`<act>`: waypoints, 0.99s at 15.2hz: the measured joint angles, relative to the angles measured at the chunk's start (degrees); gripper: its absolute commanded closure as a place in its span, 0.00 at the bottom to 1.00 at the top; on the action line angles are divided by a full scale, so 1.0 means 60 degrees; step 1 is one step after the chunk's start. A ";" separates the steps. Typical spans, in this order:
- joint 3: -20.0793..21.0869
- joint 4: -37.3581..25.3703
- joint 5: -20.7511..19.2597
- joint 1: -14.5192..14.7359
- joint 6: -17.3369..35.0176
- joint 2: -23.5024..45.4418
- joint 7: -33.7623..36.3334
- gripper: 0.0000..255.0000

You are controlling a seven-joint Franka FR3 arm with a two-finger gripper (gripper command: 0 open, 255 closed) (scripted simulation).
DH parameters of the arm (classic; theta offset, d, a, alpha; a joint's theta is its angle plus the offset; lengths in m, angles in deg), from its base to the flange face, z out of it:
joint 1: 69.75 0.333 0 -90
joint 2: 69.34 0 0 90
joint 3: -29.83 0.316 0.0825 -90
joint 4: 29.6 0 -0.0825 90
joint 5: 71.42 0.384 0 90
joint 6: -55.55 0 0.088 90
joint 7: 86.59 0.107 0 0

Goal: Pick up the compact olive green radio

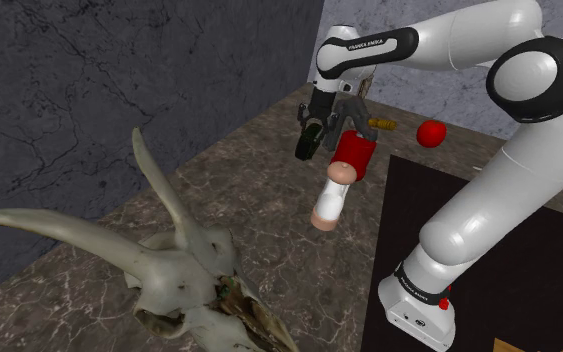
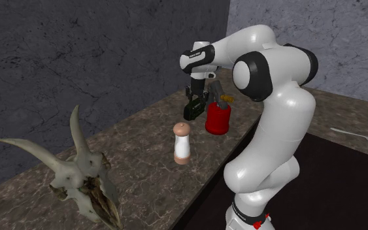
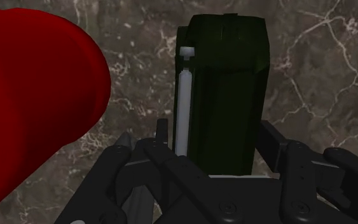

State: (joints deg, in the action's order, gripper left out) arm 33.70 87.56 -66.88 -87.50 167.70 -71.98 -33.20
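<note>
**Wrist view: hand closed on the dark olive radio**

Your hand (image 3: 215, 130) has its two black fingers set against opposite flanks of the radio (image 3: 228, 83), so read it as gripping. The radio is a dark olive block with a pale antenna (image 3: 185, 108) folded along one side. The fingers span its narrower width, which is probably why your wrist is turned as it is.

Just beside the radio stands a red fire extinguisher (image 3: 31, 108). You have little room on that side, so a straight lift looks safer than a swing toward it. You cannot tell from these views whether the radio is clear of the marbled bench (image 3: 323, 76) yet.

Farther along the bench, well apart from the hand, stands a shaker (image 2: 182, 142) with a brown cap. Beyond it a horned animal skull (image 2: 78, 173) lies on the bench. Neither should trouble an upward move.
</note>
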 measured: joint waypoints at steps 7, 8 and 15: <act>0.0004 -0.0381 -0.0009 0.0005 -0.0476 -0.0064 0.0041 1.00; 0.0003 -0.0454 -0.0010 0.0004 -0.0590 -0.0105 0.0047 1.00; -0.0019 -0.1220 -0.0025 -0.0015 -0.1483 -0.0232 0.0077 1.00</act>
State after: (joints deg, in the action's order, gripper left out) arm 33.59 80.24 -67.03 -87.59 158.80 -73.37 -32.75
